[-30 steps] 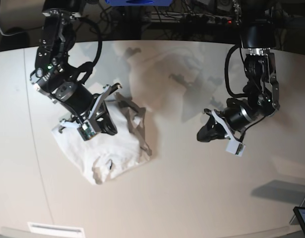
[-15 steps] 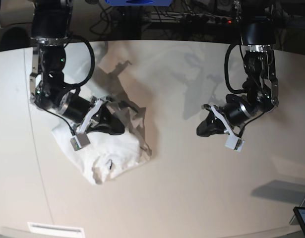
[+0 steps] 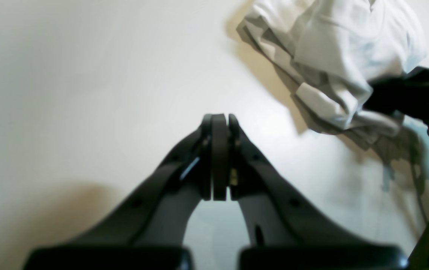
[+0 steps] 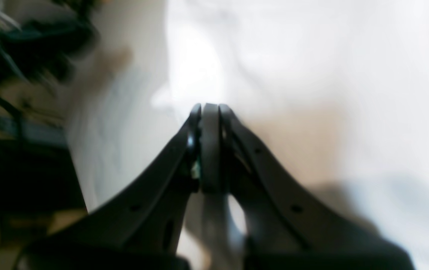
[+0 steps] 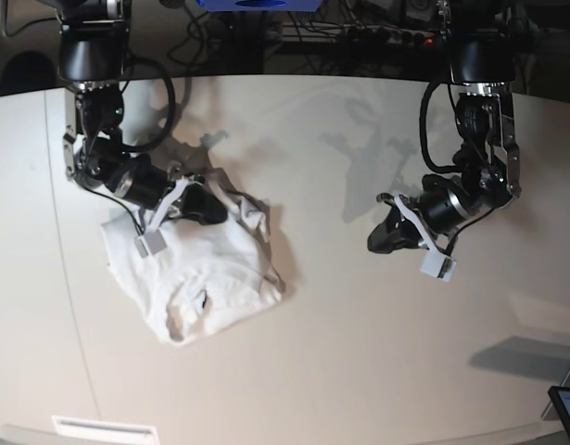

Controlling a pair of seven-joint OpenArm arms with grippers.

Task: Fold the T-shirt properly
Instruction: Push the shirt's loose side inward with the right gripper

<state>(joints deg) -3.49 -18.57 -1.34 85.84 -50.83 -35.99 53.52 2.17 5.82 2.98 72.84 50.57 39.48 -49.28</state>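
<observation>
The T-shirt (image 5: 206, 273) lies crumpled and bunched on the left part of the off-white table (image 5: 359, 352). It also shows at the upper right of the left wrist view as the T-shirt (image 3: 341, 48). My right gripper (image 5: 213, 209) is low over the cloth's far edge. Its jaws are shut, and in the blurred right wrist view nothing is seen between the fingers of that right gripper (image 4: 208, 110). My left gripper (image 5: 377, 244) hovers shut over bare table well to the right of the shirt. In the left wrist view the left gripper (image 3: 220, 120) has its pads pressed together.
Cables and a power strip (image 5: 396, 37) run along the dark space behind the table's curved far edge. A tablet corner (image 5: 567, 410) pokes in at the bottom right. A white label (image 5: 104, 429) sits at the front edge.
The right arm drew back toward the far left, and its gripper slid from the shirt's middle to its far edge. The cloth has settled a little flatter. The left arm barely shifted.
</observation>
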